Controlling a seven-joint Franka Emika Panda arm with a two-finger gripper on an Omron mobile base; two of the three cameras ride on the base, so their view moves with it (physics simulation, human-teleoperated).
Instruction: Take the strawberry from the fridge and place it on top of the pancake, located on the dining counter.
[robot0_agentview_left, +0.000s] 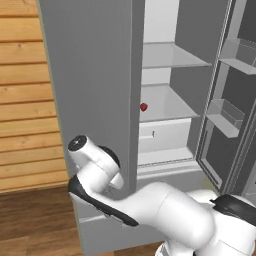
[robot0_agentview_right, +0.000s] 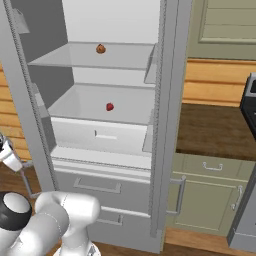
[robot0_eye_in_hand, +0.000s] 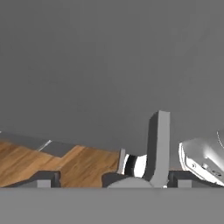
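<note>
fridge (robot0_agentview_right: 165, 125) stands in front of you, a tall light grey slab with its right-hand door swung wide and flat white shelves showing inside. strawberry (robot0_agentview_right: 109, 106), a tiny glossy red roundish berry, sits on the lower white shelf (robot0_agentview_right: 80, 107) just above the white drawer front (robot0_agentview_right: 100, 135); in the left base view you see it (robot0_agentview_left: 144, 107) peeking past the edge of the closed left door. on the shelf above it rests a small orange-brown ball (robot0_agentview_right: 100, 48), well apart from the berry. the open door carries clear boxy bins (robot0_agentview_left: 226, 117) on its inner face. you can see the white arm (robot0_agentview_left: 165, 210), smooth and rounded with dark joints, bent low in front of the closed door. in the hand view the tool (robot0_eye_in_hand: 111, 179) faces a plain matte grey panel, its two dark finger tips set well apart at the bottom edge with a grey upright piece between them, above striped wooden floor (robot0_eye_in_hand: 52, 164). wood plank wall (robot0_agentview_left: 25, 100) lies to the left, a dark brown surface (robot0_agentview_right: 215, 130) over pale green cabinets to the right.
</note>
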